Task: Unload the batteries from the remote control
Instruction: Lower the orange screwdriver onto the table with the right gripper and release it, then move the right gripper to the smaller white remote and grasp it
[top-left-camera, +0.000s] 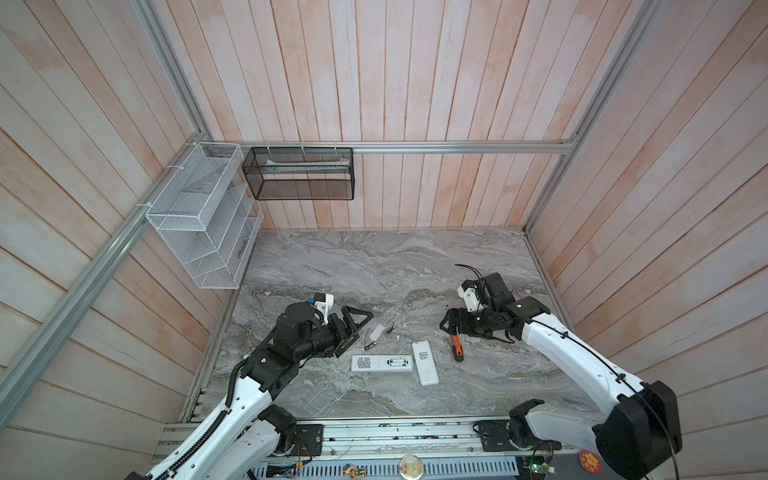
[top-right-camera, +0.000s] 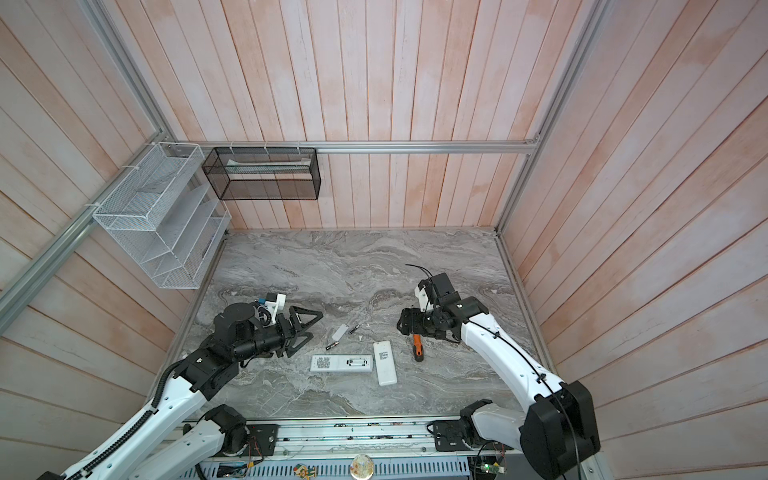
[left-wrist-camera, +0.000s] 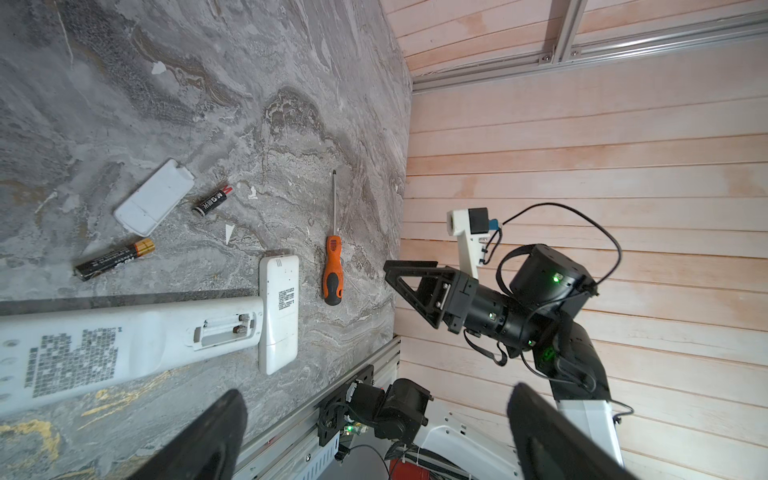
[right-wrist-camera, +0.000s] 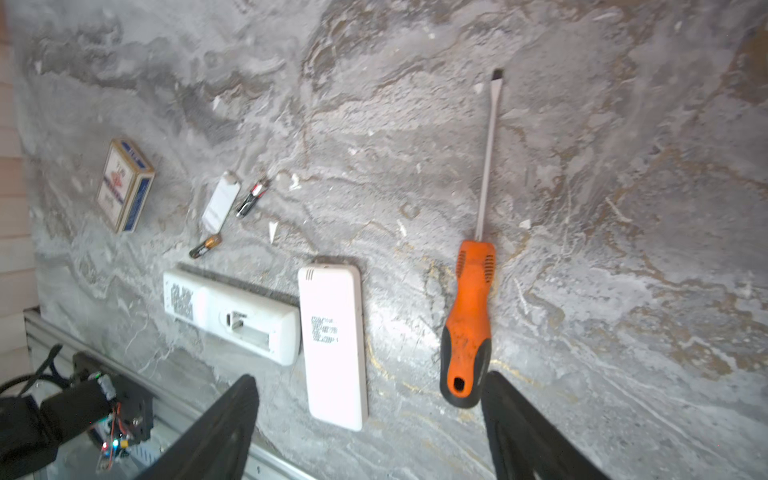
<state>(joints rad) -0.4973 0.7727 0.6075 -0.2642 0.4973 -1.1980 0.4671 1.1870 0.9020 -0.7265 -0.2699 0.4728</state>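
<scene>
Your marble table (top-left-camera: 374, 257) (plank walls (top-left-camera: 415, 104) around): screwdriver (right-wrist-camera: 467, 324), maybe a card box (right-wrist-camera: 124, 185); left gripper (left-wrist-camera: 378, 390), right gripper (right-wrist-camera: 370, 376) gape empty.

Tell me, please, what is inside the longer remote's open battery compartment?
It is empty: only metal contacts show in the open battery compartment of the longer remote. Nothing covers it.

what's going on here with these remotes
Two robot arms are taking batteries out of remotes. The long remote has its compartment open and empty; a white cover and two batteries lie beside it on the table. The second remote looks unopened. The left gripper and right gripper are open and hold nothing; the screwdriver lies on the table near the right one.
</scene>
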